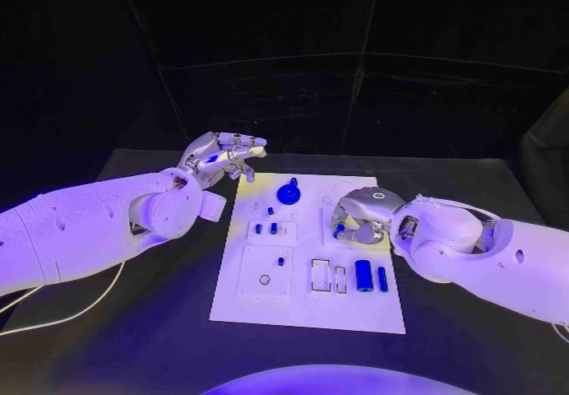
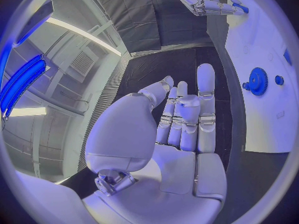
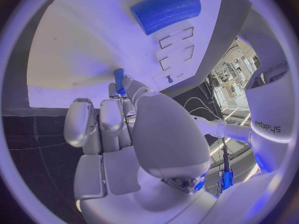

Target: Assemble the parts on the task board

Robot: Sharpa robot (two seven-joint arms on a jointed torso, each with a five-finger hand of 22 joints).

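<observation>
- Risk, judged: the small blue peg (image 3: 118, 78) pinched in the right hand (image 1: 359, 216) could tilt or slip before it meets its hole. Cause: the grip sits only at the fingertips, and the hand itself hides the seat in the head view.
- Risk, judged: the right arm hangs close over the loose blue cylinder (image 1: 364, 276) and the thinner blue pin (image 1: 383, 278) near the board's right edge; a low sweep could roll them off.
- Right hand: fingers closed on the small blue peg, held low over the right middle of the task board (image 1: 303, 309). Whether the peg touches the board cannot be told.
- Left hand (image 1: 223, 156): holds nothing, fingers loosely curled and apart, raised over the worktop (image 1: 142, 329) beside the board's far left corner.
- Task board: lies at the middle of the worktop. A blue gear (image 1: 289, 193) stands near its far edge; small blue pegs (image 1: 265, 229) stand in the left middle block.
</observation>
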